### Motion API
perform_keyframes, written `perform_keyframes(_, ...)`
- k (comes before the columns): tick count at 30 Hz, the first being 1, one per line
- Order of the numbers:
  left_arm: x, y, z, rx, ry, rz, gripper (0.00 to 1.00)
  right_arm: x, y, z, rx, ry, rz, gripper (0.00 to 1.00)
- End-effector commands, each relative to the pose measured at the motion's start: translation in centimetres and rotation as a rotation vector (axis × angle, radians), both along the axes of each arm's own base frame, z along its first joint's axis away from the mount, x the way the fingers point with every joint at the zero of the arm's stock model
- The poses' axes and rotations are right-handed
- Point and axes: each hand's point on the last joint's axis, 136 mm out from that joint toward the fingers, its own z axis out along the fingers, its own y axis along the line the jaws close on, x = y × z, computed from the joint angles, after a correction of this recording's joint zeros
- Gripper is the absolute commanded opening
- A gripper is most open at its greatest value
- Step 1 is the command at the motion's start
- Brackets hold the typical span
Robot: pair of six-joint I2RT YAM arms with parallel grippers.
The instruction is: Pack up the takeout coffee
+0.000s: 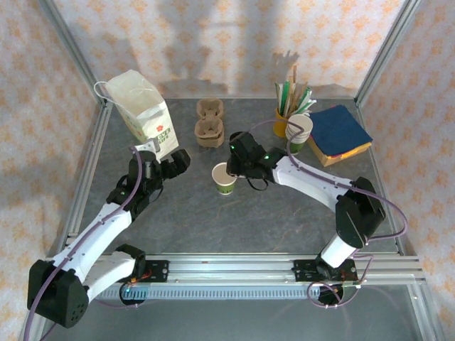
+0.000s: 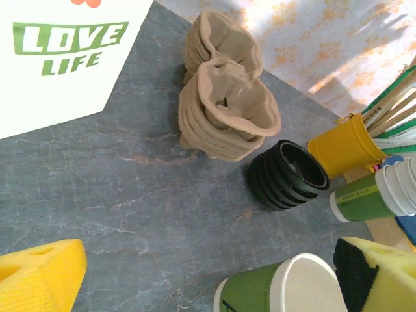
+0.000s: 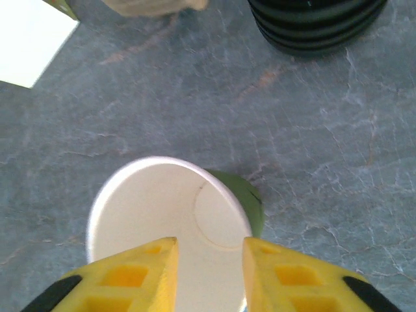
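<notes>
Bright, fairly even light fills the top view. The paper bag [image 1: 142,110] and the yellow cup of sticks [image 1: 283,122] throw soft grey shadows up the patterned wall [image 1: 234,42]. In the left wrist view, warm patches glow on that wall. The right wrist view goes soft at its top edge, blurring the cup carrier [image 3: 153,5].

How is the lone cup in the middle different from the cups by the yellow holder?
The lone cup stands singly mid-table; the stacked cups are nested beside the yellow holder. The lone cup sits at the right gripper; the stacked cups stand clear of it. Both are white over green, lidless.
</notes>
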Motion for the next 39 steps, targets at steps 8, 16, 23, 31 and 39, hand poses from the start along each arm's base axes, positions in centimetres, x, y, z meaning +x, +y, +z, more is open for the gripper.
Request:
perform_keyframes(8, 0.1, -0.5, 5.0, -0.034, -0.087, -0.014, 0.99, 3.7, -2.0, 7.4, -0.025, -0.158, -0.111, 0.45)
perform_keyframes(16, -0.3, 0.6, 5.3, -0.046, -0.110, 0.054, 0.99, 9.3, -6.1, 6.9, 0.016, -0.159, -0.285, 0.51)
perform_keyframes(23, -0.1, 1.0, 5.4, -0.059, -0.129, 0.090, 0.99, 12.1, -7.4, 3.2, 0.035, -0.081, -0.348, 0.54)
perform_keyframes(31, 0.7, 0.4, 5.6, -0.044, -0.118, 0.072, 0.99, 13.2, -7.2, 0.0, 0.054, -0.011, -0.354, 0.55)
perform_keyframes(39, 0.4, 0.8, 5.5, -0.041, -0.124, 0.090, 0.99, 13.9, -6.4, -1.6, 0.067, 0.030, -0.341, 0.51)
